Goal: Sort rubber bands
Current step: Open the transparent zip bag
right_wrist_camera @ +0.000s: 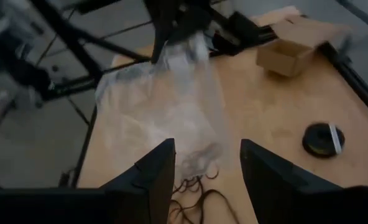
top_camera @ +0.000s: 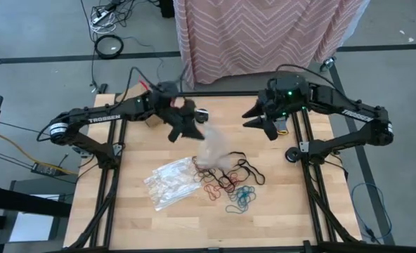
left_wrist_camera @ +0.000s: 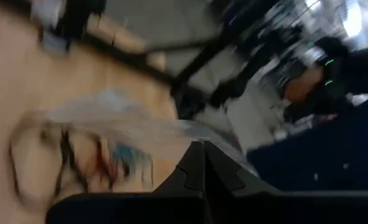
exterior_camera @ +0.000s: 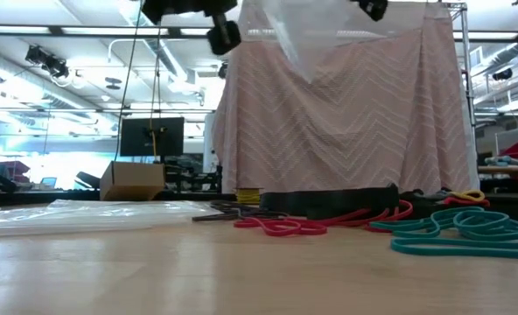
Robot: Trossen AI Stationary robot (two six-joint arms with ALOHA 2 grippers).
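A heap of rubber bands lies on the wooden table: black loops, red ones and teal ones. Above the heap hangs a clear plastic bag, held by my left gripper, which is shut on it at the table's far middle. My right gripper stands open in the air to the bag's right, with nothing between its fingers. In the right wrist view the bag hangs just ahead of it. My left gripper pinches the clear bag's upper edge between its two shut fingers, reaching over from the table's left side. The bag hangs slack below the fingers, its lower end well clear of the table.
More clear bags lie flat to the left of the heap. A small black disc sits near the table's far middle, and a cardboard box at the table's far left. A pink patterned cloth hangs behind the far edge.
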